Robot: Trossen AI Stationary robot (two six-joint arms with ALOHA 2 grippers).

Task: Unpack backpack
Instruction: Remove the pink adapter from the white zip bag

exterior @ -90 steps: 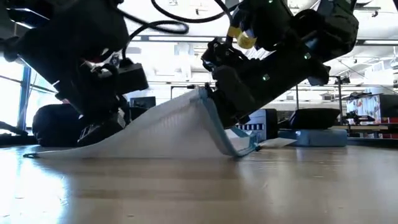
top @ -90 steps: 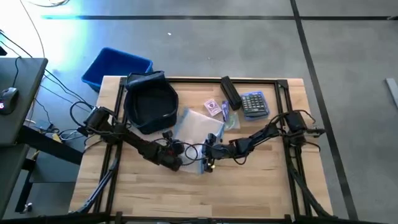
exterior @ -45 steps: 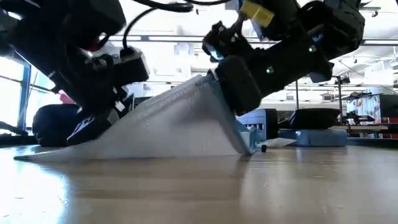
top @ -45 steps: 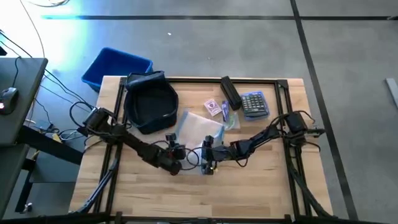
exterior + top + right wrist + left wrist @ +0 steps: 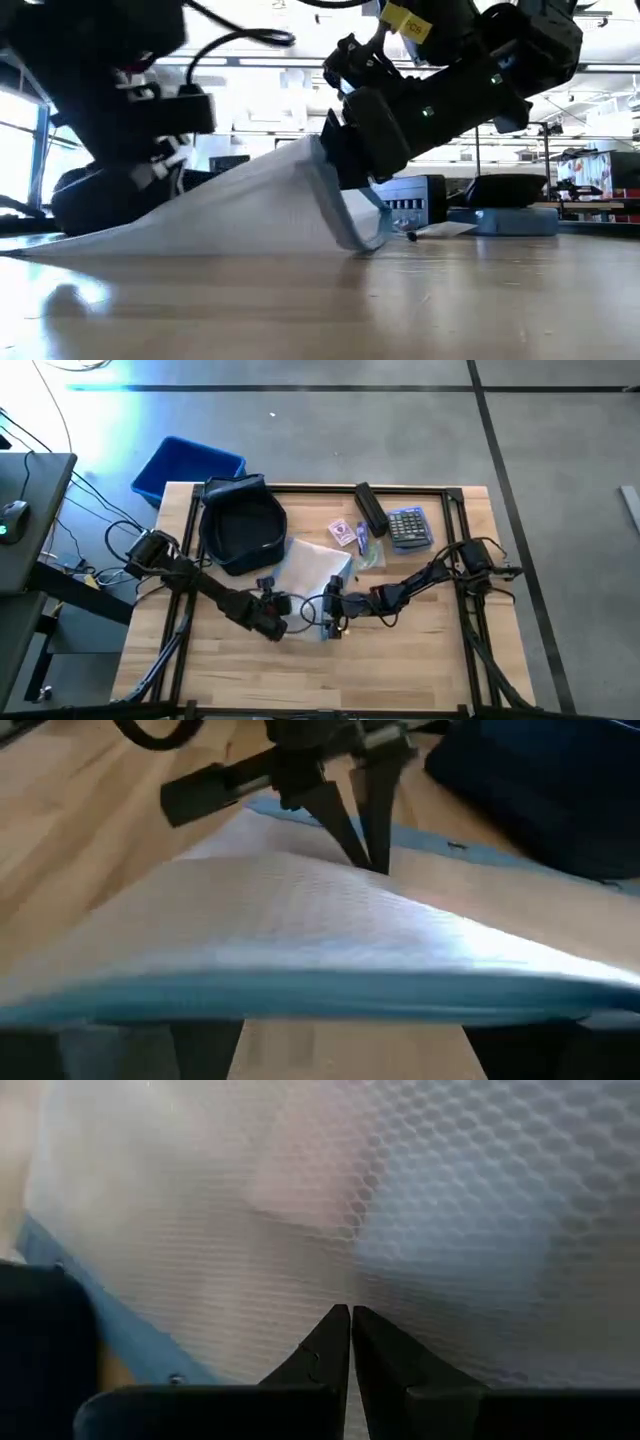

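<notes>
The dark navy backpack (image 5: 240, 525) lies open at the table's far left. A clear mesh pouch (image 5: 315, 575) with a blue zip edge lies right of it, mid-table, tented up between both grippers. My left gripper (image 5: 275, 610) is shut on the pouch's left part and shows in the right wrist view (image 5: 372, 860). My right gripper (image 5: 328, 612) is open at the pouch's near right end. In the low view the pouch (image 5: 230, 205) slopes from the table up to the right gripper (image 5: 335, 160). My left gripper pinches the pouch's upper surface (image 5: 350, 1295) at its fingertips, slanting down from the table's left; one layer or more, I cannot tell. The pouch peaks at the fingertips (image 5: 378, 855). My right gripper is at the pouch's blue zip edge (image 5: 300, 988), coming from the table's right, fingers across the edge. That end is raised, its blue corner (image 5: 365, 240) touches the table, and the far left end (image 5: 40, 245) lies flat.
A blue bin (image 5: 185, 468) stands off the far left corner. A calculator (image 5: 408, 527), a black oblong case (image 5: 370, 510) and a card pack (image 5: 342, 532) lie at the far right of the pouch. Bare wood fills the near half.
Both grippers have moved a little toward the table's left edge, the left one still shut on the pouch. The pouch has slid left with them; its raised blue end has shifted left while its left end stays on the table.
</notes>
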